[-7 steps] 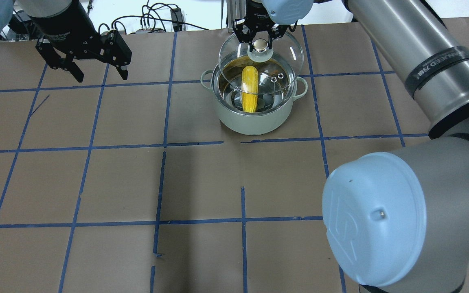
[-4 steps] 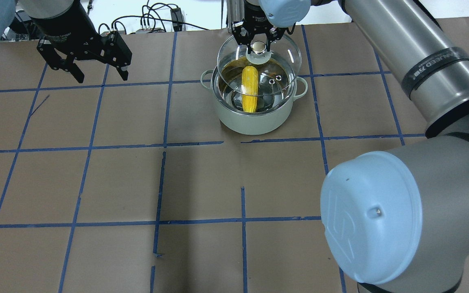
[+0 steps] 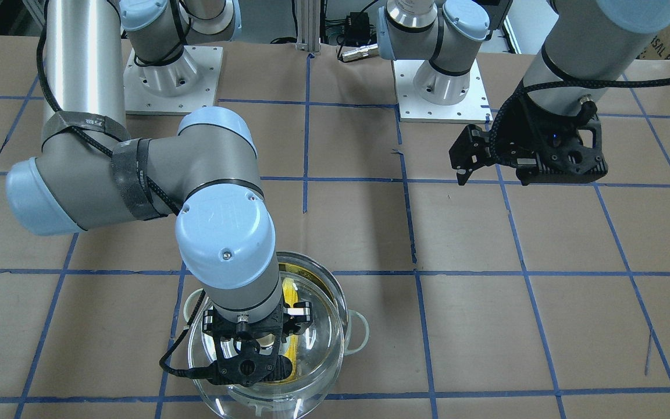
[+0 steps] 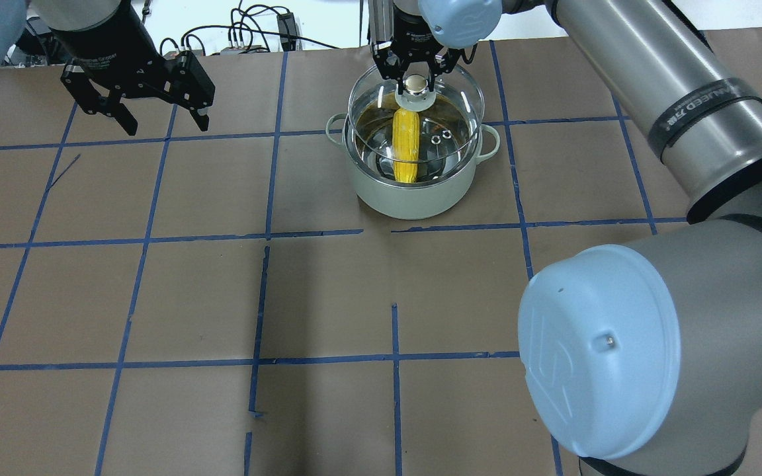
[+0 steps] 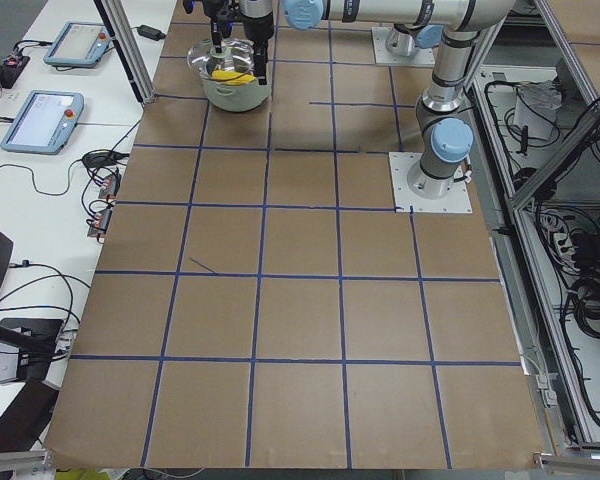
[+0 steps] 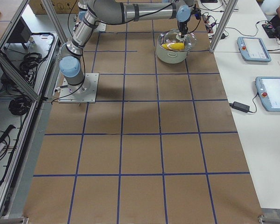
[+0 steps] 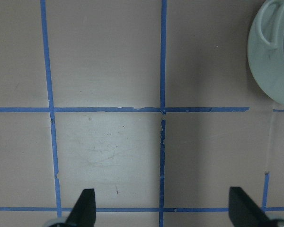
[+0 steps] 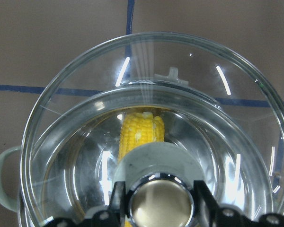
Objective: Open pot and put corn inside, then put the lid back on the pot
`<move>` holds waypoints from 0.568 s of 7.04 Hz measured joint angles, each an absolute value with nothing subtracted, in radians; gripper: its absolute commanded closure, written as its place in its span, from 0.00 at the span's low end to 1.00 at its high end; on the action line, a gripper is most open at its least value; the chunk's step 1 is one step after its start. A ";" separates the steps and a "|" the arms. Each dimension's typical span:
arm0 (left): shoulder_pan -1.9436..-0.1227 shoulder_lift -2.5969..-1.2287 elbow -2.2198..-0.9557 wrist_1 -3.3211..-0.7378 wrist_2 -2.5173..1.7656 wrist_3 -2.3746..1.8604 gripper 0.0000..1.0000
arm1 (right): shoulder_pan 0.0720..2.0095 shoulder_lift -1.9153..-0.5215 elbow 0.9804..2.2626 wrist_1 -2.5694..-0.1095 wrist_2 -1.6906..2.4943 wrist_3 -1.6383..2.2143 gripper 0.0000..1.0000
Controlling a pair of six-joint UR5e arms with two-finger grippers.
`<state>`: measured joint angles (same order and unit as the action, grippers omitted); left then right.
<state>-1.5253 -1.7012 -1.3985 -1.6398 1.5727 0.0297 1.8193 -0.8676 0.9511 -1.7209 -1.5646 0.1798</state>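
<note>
Left gripper: fingers spread and empty, hovering over the brown-paper bench, well apart from the work, on the pot's left.

Round stainless-steel pot with pale green loop handles: stands upright on the bench with open room all round.

Yellow corn cob: lies inside on the pot's bottom, long axis running from the robot's side to the far side.

Round clear glass lid: raised above the rim, not seated. It reads slightly toward the pot's far edge, though part of that may be height.

Right gripper: fingers clamped from above on the lid's cream-gold knob.

Judgement: the right arm can finish alone. Centre the lid over the rim, lower it straight, let go. The handles look clear of the descent.
</note>
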 measured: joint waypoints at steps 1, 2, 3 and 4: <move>-1.525 -1.701 -1.399 -1.640 1.573 0.031 0.00 | 1.819 -0.868 0.956 -1.720 -1.565 0.183 0.75; -1.524 -1.702 -1.399 -1.640 1.573 0.031 0.00 | 1.819 -0.868 0.958 -1.720 -1.565 0.185 0.75; -1.524 -1.702 -1.399 -1.640 1.574 0.032 0.00 | 1.819 -0.870 0.960 -1.719 -1.566 0.187 0.75; -1.522 -1.703 -1.399 -1.640 1.574 0.034 0.00 | 1.821 -0.870 0.961 -1.718 -1.566 0.192 0.75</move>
<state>-1.5224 -1.7031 -1.3990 -1.6398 1.5738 0.0340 1.8214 -0.8701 0.9612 -1.7185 -1.5665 0.1925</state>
